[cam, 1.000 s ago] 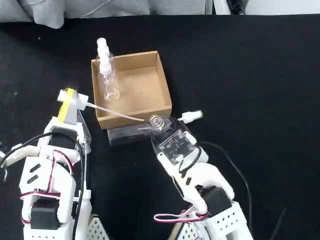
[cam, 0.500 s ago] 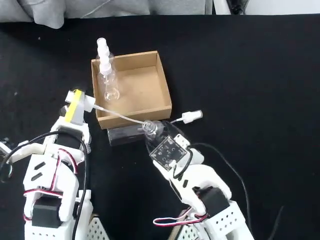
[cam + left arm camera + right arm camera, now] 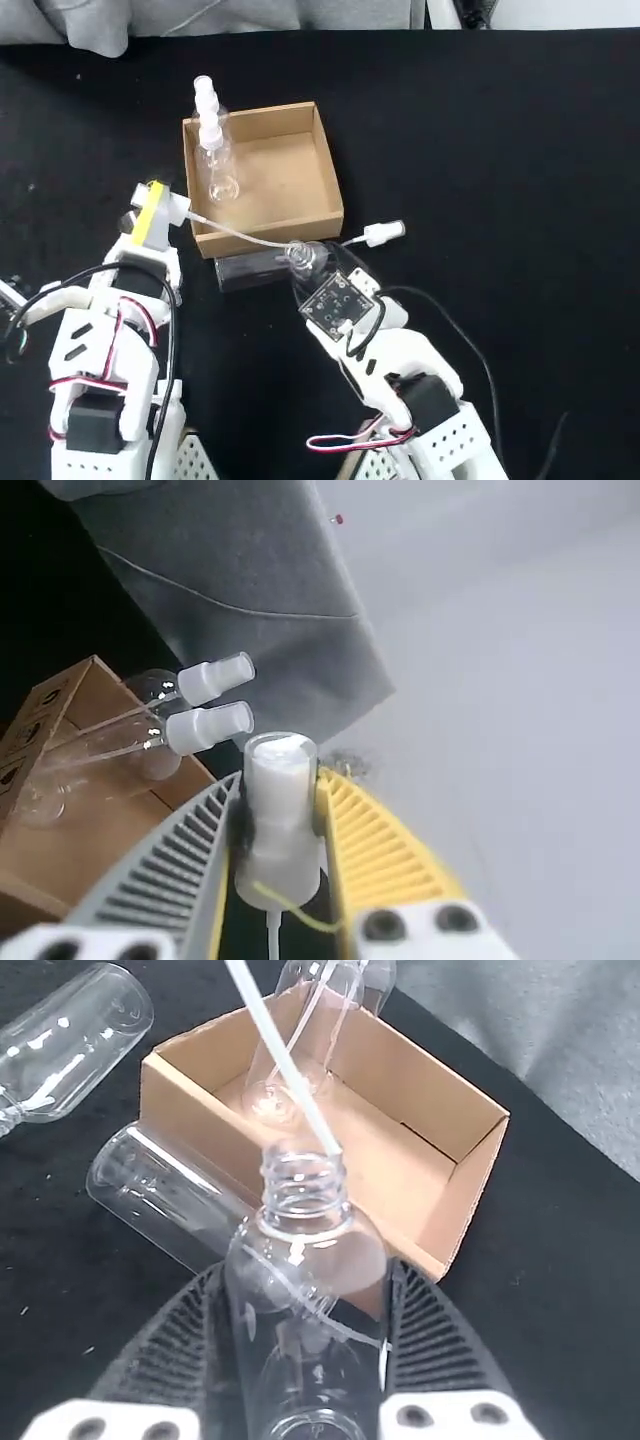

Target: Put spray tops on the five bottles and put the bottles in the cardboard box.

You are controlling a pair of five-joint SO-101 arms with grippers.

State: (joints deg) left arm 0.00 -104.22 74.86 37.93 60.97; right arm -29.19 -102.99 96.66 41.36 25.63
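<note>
Right wrist view: bottle (image 3: 300,1332) within tool (image 3: 307,1272)

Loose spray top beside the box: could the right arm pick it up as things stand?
Probably not yet. The loose spray top lies close by, unobstructed, but the right gripper is shut on a bottle.
</note>
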